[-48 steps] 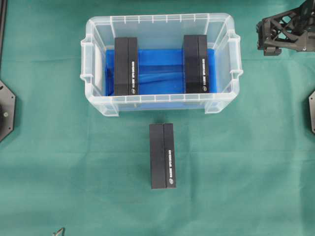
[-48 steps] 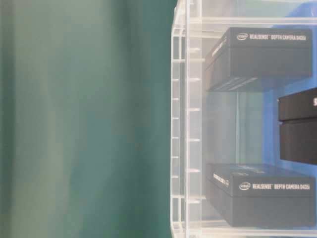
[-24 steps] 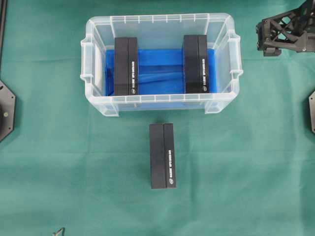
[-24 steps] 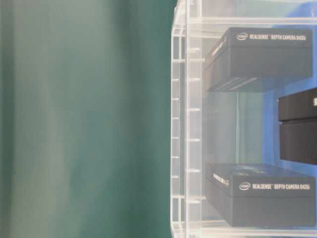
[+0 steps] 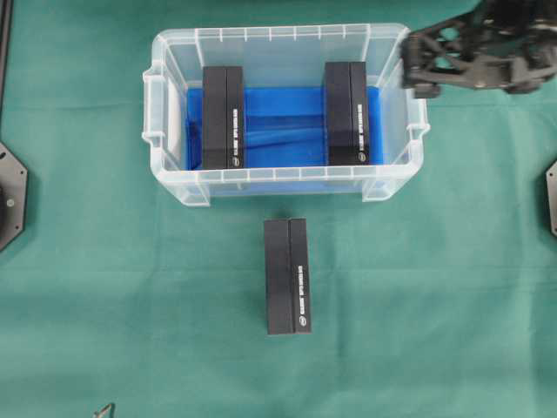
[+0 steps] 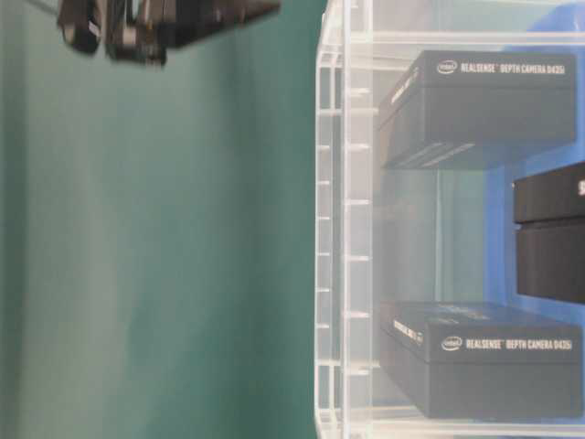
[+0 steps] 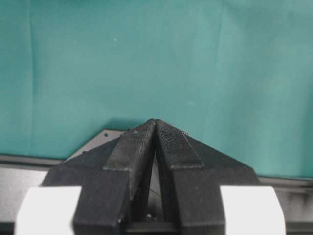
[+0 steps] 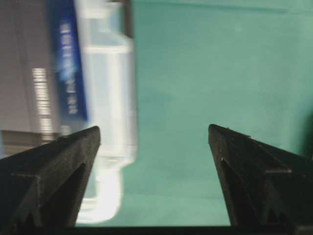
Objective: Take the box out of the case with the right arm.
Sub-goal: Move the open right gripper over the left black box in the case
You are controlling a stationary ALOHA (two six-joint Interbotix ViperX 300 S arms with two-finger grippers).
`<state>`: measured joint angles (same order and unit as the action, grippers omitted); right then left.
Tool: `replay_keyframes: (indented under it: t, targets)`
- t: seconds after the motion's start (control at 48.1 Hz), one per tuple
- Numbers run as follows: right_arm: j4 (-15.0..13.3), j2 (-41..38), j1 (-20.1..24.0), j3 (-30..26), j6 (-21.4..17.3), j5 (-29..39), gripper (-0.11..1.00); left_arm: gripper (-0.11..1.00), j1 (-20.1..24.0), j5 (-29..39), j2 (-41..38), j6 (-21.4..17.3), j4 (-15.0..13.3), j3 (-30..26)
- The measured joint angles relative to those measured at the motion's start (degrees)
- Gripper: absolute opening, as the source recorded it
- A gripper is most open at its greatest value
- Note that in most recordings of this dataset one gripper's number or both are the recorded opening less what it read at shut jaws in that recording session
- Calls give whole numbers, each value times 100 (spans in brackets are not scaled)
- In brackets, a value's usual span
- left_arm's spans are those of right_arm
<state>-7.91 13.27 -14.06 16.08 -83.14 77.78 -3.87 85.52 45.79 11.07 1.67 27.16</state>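
Note:
The clear case stands at the back middle of the green cloth, with a blue sheet on its bottom. Two black boxes lie inside it, one at the left and one at the right. My right gripper, all black lattice, hovers over the case's right rim and handle, pointing almost straight down. Its jaws are wide open and empty, and the case shows blurred past the left finger. My left gripper is shut on nothing over bare cloth.
A third black box lies on the cloth in front of the case. Dark mounting plates sit at the left edge and the right edge. In the table-level view the right gripper hangs left of the case wall.
My right gripper has swung left from the back right corner to over the case's right rim, and has entered the table-level view. The boxes and the case have not moved.

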Motion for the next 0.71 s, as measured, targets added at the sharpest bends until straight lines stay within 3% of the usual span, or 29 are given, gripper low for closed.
replay_keyframes:
  t: [0.707]
  targets:
    - [9,-2681,404,-3287,62,-26,88,0,0,9,9,0,0,0]
